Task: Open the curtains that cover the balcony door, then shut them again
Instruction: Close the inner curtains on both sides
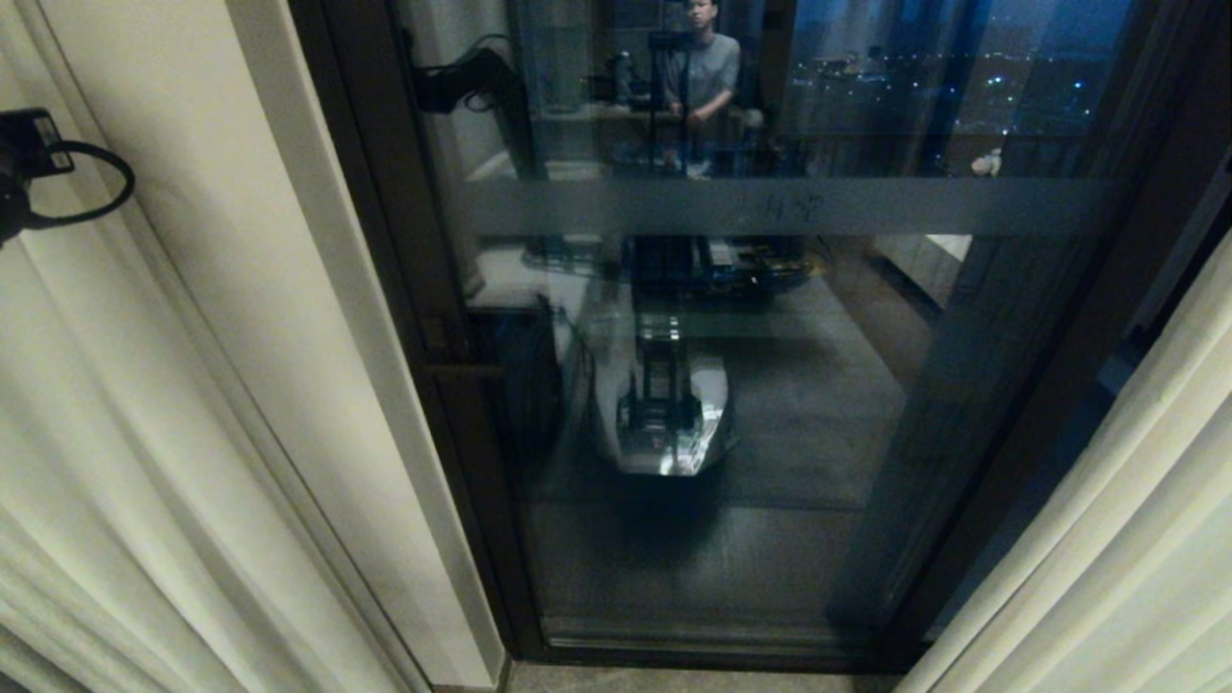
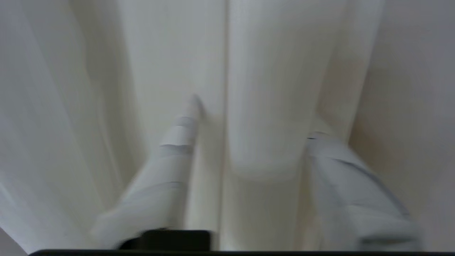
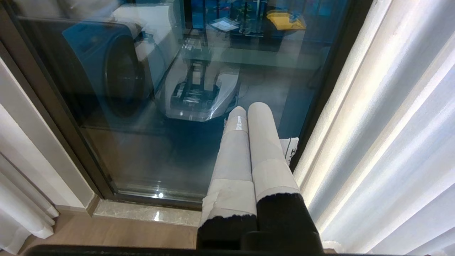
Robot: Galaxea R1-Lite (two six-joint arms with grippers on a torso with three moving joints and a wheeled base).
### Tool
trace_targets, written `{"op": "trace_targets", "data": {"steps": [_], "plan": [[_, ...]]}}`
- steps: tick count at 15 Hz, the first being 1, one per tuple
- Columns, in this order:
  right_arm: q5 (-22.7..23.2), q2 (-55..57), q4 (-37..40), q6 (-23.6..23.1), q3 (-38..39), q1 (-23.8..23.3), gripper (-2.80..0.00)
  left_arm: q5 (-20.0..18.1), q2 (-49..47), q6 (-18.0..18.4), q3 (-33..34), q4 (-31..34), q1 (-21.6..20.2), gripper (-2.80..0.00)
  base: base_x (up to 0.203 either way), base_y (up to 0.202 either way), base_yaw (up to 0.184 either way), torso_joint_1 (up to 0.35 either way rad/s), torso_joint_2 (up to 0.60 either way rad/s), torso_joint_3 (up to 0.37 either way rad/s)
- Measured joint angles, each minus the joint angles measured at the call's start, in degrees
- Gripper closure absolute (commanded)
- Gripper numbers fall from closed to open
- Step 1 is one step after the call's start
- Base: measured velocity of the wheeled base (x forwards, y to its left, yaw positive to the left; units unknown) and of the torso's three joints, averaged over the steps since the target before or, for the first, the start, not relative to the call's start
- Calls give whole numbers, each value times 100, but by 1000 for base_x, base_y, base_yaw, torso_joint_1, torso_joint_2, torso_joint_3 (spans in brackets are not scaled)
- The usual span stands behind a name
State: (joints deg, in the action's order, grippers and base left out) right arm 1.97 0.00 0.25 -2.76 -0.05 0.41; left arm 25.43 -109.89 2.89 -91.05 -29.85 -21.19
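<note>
The curtains hang drawn apart: the left curtain (image 1: 144, 385) fills the left side and the right curtain (image 1: 1107, 539) the lower right corner. Between them the balcony door (image 1: 770, 207) shows its dark frame, reflective glass and grey band. In the left wrist view my left gripper (image 2: 254, 117) is pressed into the left curtain (image 2: 263, 89), open, with a rounded pleat between its taped fingers (image 2: 177, 142). Only a black part of the left arm (image 1: 24, 159) shows in the head view. My right gripper (image 3: 248, 106) hangs shut and empty before the door (image 3: 106, 149), beside the right curtain (image 3: 391, 124).
The glass reflects my own base (image 1: 664, 423) and a person (image 1: 707, 67) standing behind. A pale stone threshold (image 3: 142, 213) and wooden floor (image 3: 106, 236) lie below the door. A pale wall strip (image 1: 318, 337) runs between the left curtain and the frame.
</note>
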Motion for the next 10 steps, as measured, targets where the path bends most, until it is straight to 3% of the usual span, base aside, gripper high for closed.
{"op": "trace_targets", "data": {"steps": [10], "plan": [[2,0,1,-2,0,0,0,-74,272,-2,591,-493,-78,0,0,0,0,0,0,0]]}}
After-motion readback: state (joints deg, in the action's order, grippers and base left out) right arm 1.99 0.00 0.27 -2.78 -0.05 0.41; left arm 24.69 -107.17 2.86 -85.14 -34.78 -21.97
